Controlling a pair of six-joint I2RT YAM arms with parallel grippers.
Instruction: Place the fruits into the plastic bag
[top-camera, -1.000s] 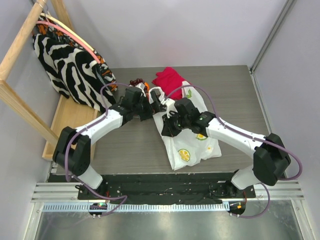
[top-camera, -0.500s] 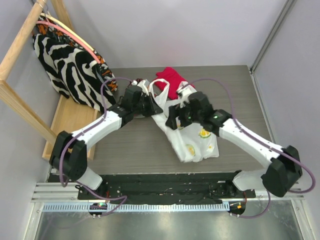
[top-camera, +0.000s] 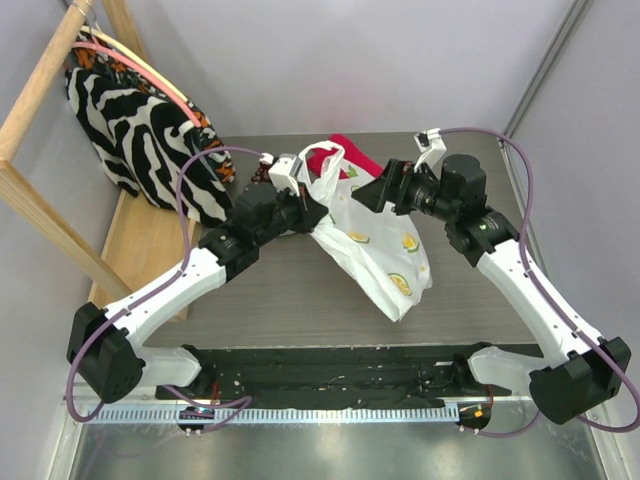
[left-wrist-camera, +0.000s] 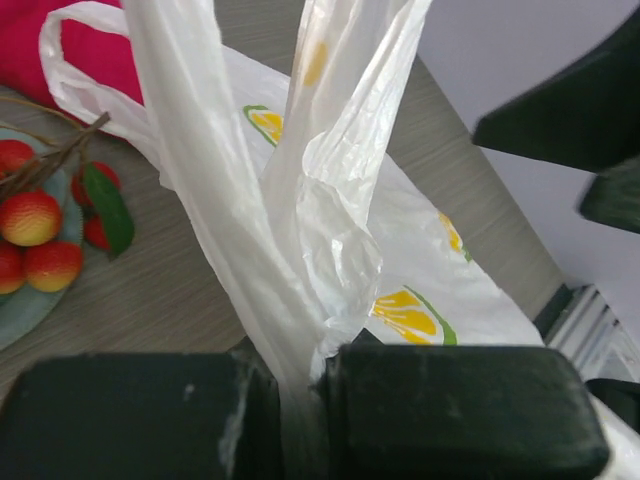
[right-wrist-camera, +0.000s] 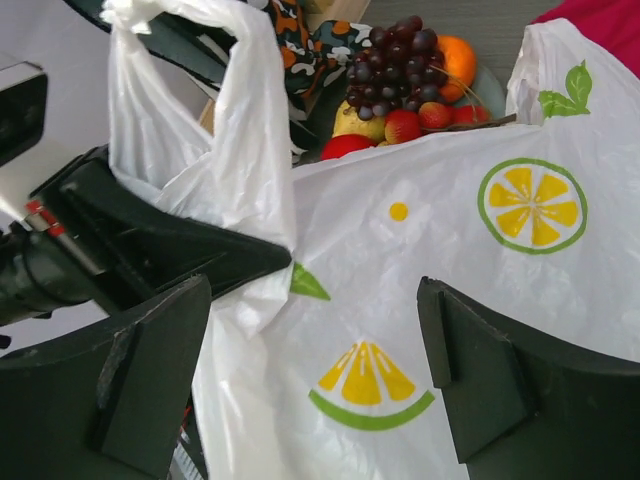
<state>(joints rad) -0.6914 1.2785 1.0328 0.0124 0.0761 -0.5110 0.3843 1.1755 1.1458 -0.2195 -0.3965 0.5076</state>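
The left gripper (top-camera: 303, 213) is clamped on bunched film of the bag (top-camera: 378, 248), raised over the middle of the table (top-camera: 260, 300); the fruits (right-wrist-camera: 400, 85) lie behind, near the far edge. The bag is judged light, limp and slippery, best taken at a handle (right-wrist-camera: 245, 90). The right gripper (top-camera: 388, 192) is spread beside it; open room lies at the near edge.

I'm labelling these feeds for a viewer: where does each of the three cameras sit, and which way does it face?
Top external: above and behind the arm bases, looking down on the table; both arms show, left gripper shut on the plastic bag, right gripper open near it.
Left wrist: on the left arm, looking along its closed fingers at the pinched bag.
Right wrist: on the right arm, looking between its spread fingers at the bag, grapes beyond.
Both wrist views share the bag.
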